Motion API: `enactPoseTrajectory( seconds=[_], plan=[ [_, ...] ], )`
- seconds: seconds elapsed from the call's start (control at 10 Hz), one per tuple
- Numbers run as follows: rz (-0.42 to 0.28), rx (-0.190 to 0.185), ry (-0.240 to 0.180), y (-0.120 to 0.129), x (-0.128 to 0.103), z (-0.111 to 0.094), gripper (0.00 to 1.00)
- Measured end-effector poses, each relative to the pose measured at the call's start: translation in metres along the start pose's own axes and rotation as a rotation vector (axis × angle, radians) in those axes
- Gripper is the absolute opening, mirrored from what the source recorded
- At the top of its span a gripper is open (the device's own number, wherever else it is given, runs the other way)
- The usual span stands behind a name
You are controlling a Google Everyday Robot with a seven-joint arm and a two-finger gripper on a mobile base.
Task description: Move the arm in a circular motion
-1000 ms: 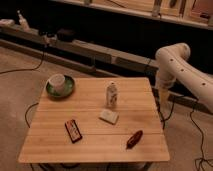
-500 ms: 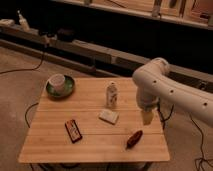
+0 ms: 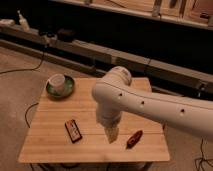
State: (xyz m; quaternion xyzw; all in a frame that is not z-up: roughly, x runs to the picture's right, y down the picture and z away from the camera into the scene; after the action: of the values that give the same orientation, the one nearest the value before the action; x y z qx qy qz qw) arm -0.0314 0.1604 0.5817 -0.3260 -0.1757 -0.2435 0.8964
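Glossy white tubular arm (image 3: 145, 102) hung well above pale wooden worktop (image 3: 50, 145). Yellowish gripper (image 3: 112, 134) sat near reddish oblong item (image 3: 134, 139), grip state untellable. Circling lower could knock it off.

My arm (image 3: 150, 105) reaches in from the right over the table (image 3: 50, 145), gripper (image 3: 112, 135) hanging between a snack bar (image 3: 73, 131) on its left and a packet (image 3: 134, 139) on its right; a bowl (image 3: 60, 85) sits back-left.

The arm (image 3: 150, 105), glossy white with thick rounded segments and small dark dots, enters from the view's right over the wooden tabletop (image 3: 50, 140), bends at a bulbous joint above its middle and drops. Its yellowish gripper (image 3: 112, 134) hangs near the front edge.
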Motion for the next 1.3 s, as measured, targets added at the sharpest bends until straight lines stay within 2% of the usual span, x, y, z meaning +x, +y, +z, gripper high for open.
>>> enactPoseTrajectory(
  seconds=[0.1, 0.2, 0.3, 0.4, 0.5, 0.7, 0.8, 0.9, 1.0, 1.2, 1.3],
  plan=[
    [-0.075, 0.024, -0.051, -0.021, -0.023, -0.008, 0.65],
    [-0.144, 0.057, -0.100, -0.048, -0.035, -0.016, 0.65],
    [-0.181, 0.082, -0.124, -0.068, -0.034, -0.021, 0.65],
    [-0.206, 0.107, -0.137, -0.093, -0.013, -0.024, 0.65],
    [-0.181, 0.119, -0.119, -0.111, 0.037, -0.021, 0.65],
    [-0.064, 0.122, -0.048, -0.112, 0.144, -0.016, 0.65],
    [0.002, 0.123, 0.000, -0.107, 0.201, -0.015, 0.65],
    [0.097, 0.117, 0.074, -0.093, 0.269, -0.015, 0.65],
    [0.165, 0.112, 0.141, -0.079, 0.315, -0.017, 0.65],
    [0.338, 0.094, 0.315, -0.030, 0.411, -0.032, 0.65],
    [0.378, 0.090, 0.359, -0.016, 0.429, -0.035, 0.65]
  ],
)
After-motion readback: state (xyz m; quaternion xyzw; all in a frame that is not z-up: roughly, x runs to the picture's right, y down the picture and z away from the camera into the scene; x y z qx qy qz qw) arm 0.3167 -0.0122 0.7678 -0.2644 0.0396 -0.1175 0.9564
